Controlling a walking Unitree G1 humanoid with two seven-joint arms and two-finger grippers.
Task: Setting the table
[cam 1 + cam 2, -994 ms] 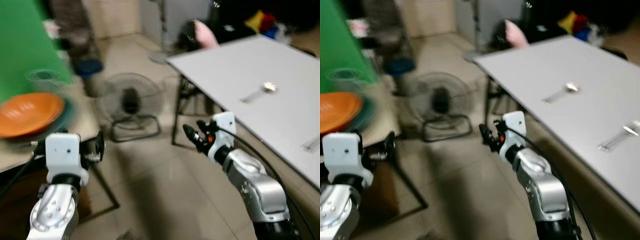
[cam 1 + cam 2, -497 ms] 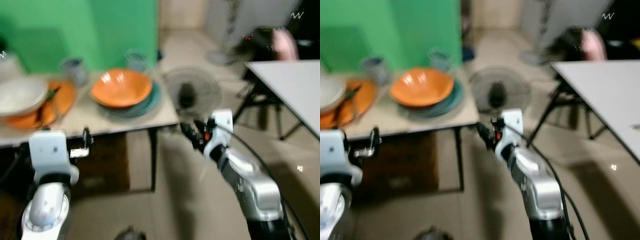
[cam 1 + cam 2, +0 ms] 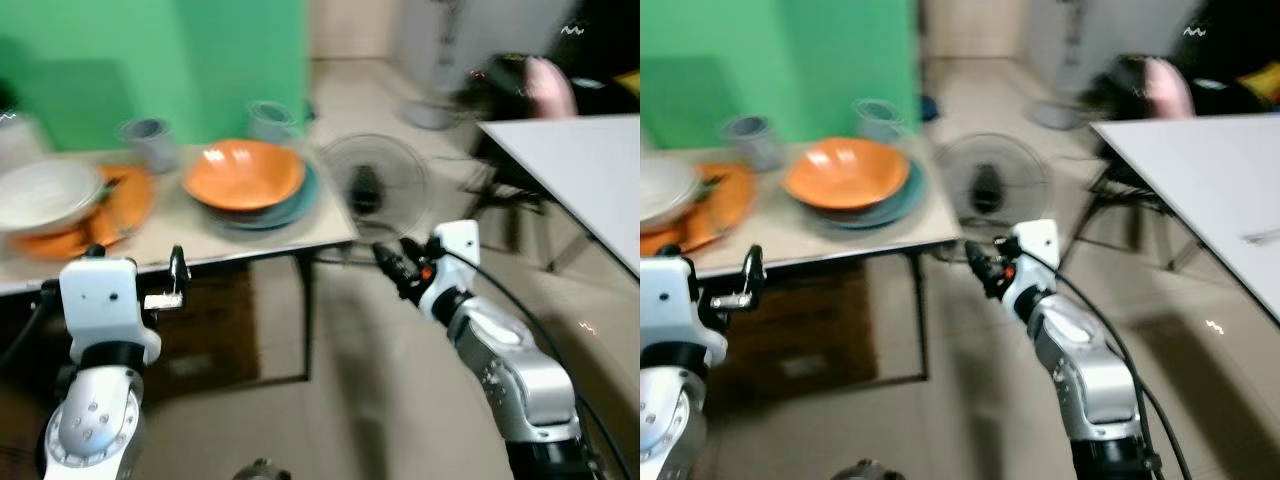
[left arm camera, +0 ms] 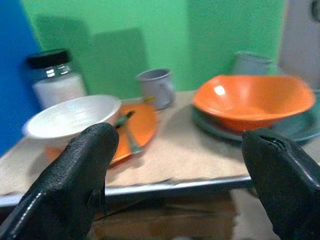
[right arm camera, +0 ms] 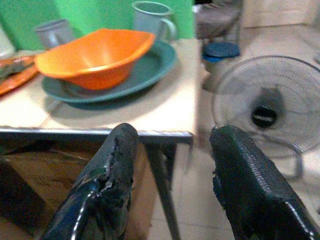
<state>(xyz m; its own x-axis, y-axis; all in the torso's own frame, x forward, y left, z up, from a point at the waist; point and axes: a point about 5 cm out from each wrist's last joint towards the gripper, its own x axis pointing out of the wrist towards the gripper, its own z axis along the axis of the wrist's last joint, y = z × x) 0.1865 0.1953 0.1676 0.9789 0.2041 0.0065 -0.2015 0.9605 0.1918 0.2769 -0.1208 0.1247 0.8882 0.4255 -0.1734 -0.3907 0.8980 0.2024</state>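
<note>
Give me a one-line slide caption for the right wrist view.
Open right gripper faces an orange bowl on a teal plate; floor fan beside.

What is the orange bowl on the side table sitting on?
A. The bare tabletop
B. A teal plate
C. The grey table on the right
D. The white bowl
B. The orange bowl rests on a teal plate, whose rim shows at its front and right, on the side table; the white bowl sits apart on an orange plate.
</note>
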